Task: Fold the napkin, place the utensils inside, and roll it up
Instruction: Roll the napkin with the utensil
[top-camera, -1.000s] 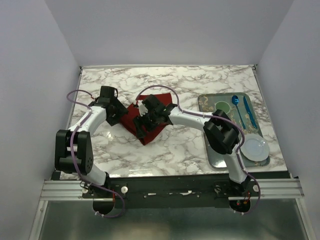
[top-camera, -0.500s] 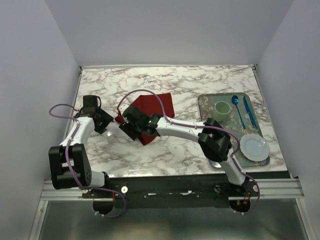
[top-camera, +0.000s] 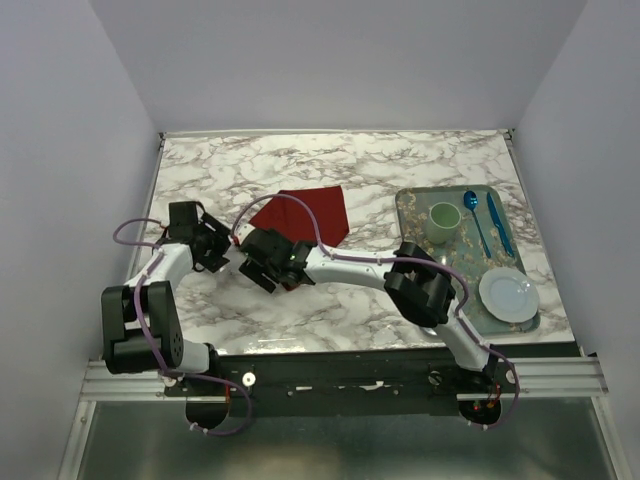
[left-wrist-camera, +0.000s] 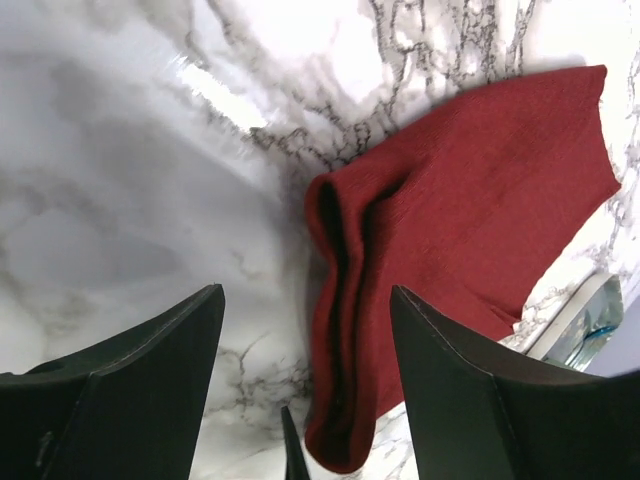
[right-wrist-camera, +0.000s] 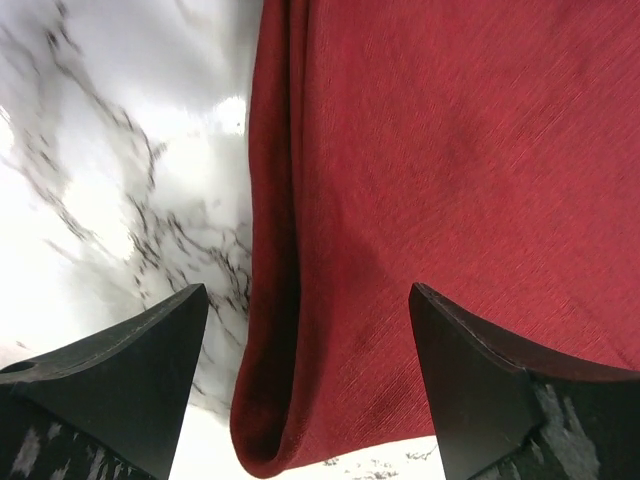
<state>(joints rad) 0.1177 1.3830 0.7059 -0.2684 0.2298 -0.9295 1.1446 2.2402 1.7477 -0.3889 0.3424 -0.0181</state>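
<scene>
The dark red napkin (top-camera: 305, 212) lies folded on the marble table (top-camera: 400, 160), with a rolled double edge (left-wrist-camera: 345, 330) toward the arms. My left gripper (top-camera: 224, 245) hovers open just left of that edge, and the edge's end shows between its fingers (left-wrist-camera: 150, 380). My right gripper (top-camera: 258, 268) is open over the napkin's near left corner (right-wrist-camera: 270, 430) and holds nothing. In both wrist views (left-wrist-camera: 305, 300) (right-wrist-camera: 308, 290) the jaws stand wide apart with cloth below them. The utensils are in view.
A metal tray (top-camera: 415, 205) at the right holds a green cup (top-camera: 444, 214), a blue spoon (top-camera: 475, 215), a second blue cutlery piece (top-camera: 499, 222) and a white plate (top-camera: 508, 293). Purple cables loop over both arms. White walls enclose the table.
The napkin, bunched under both grippers a second ago, now lies flatter and farther back. My right gripper turned almost in place. The left pulled away left, then came partway back.
</scene>
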